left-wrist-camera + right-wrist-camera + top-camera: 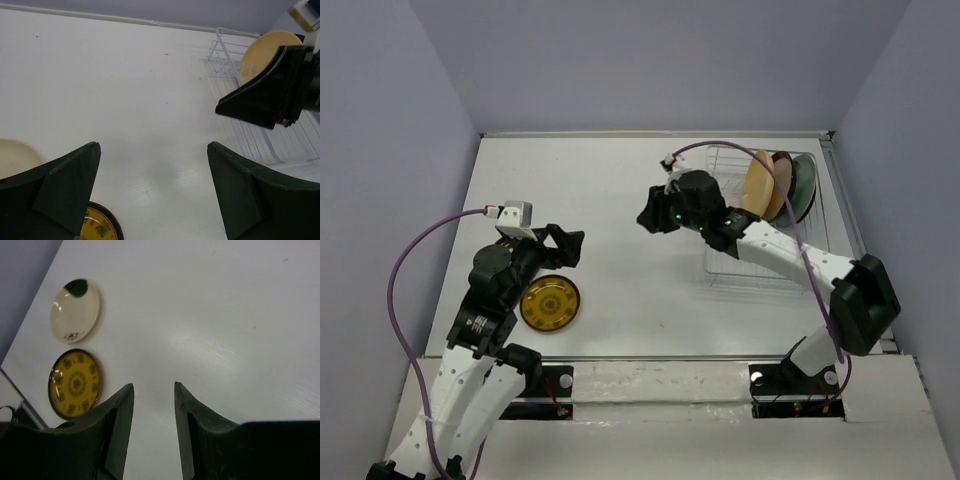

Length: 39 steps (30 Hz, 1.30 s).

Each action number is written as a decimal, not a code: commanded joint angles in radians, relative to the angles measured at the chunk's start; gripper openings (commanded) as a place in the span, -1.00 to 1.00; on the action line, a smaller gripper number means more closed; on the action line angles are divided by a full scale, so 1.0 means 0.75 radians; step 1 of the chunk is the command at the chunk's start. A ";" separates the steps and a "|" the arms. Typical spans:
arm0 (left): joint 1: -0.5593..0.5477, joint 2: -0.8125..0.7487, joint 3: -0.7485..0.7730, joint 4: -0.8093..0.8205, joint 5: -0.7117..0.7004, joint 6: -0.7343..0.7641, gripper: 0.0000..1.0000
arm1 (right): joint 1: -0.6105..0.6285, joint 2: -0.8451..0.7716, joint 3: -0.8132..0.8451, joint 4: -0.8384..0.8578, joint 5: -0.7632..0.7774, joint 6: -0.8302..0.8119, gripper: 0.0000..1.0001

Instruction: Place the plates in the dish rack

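Near left: small amber-yellow patterned round plate (550,303) lay flat on white desk (620,200), small black-and-cream round plate (75,310) just beside it. Both prob. rigid, glazed, slick, chippable, light; lying flat, so rim's the only hold. Left gripper (568,245) was near them, fingers wide apart, empty. Right gripper (154,390): fingers narrowly apart, empty. Far right: white wire dish rack (740,270) held 3 upright: peach-orange plate (758,182), beige red-rimmed plate (780,166), pale teal plate (805,185). Count: 5 plates, 2 loose; 1 rack.

The left arm (495,275) hides the black-and-cream plate (75,310) from the top view. The left wrist view crops it at the left edge and the amber plate (100,226) at the bottom. The peach plate (758,182) and red-rimmed plate (783,186) partly hide the teal plate (805,190). The right arm (775,252) covers the dish rack's (725,160) front.
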 commanded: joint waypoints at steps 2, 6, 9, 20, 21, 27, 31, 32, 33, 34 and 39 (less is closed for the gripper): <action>0.079 0.041 0.023 0.043 -0.037 0.005 0.98 | 0.193 0.230 0.040 0.331 -0.300 0.165 -0.13; 0.138 0.019 0.021 0.049 -0.074 -0.006 0.98 | 0.334 0.474 0.116 0.442 -0.323 0.281 0.06; 0.161 0.019 0.021 0.053 -0.076 -0.010 0.98 | 0.404 0.613 0.153 0.489 -0.323 0.333 0.15; 0.163 0.029 0.017 0.064 -0.021 -0.010 0.98 | 0.461 0.858 0.222 0.569 -0.355 0.441 0.08; 0.163 0.027 0.017 0.064 -0.019 -0.010 0.98 | 0.461 0.867 0.224 0.571 -0.365 0.447 0.06; 0.163 0.013 0.015 0.068 -0.011 -0.012 0.98 | 0.461 0.920 0.241 0.577 -0.386 0.492 -0.13; 0.163 -0.002 0.015 0.066 -0.008 -0.012 0.98 | 0.461 0.957 0.249 0.587 -0.404 0.533 -0.24; 0.163 -0.006 0.013 0.068 -0.008 -0.012 0.98 | 0.461 0.957 0.245 0.587 -0.402 0.535 -0.25; 0.163 -0.006 0.012 0.068 -0.008 -0.012 0.98 | 0.461 0.959 0.241 0.587 -0.400 0.537 -0.26; 0.163 -0.008 0.012 0.068 -0.008 -0.012 0.98 | 0.461 0.957 0.237 0.587 -0.394 0.545 -0.29; 0.163 -0.006 0.015 0.074 0.008 -0.014 0.98 | 0.461 0.947 0.220 0.583 -0.390 0.562 -0.53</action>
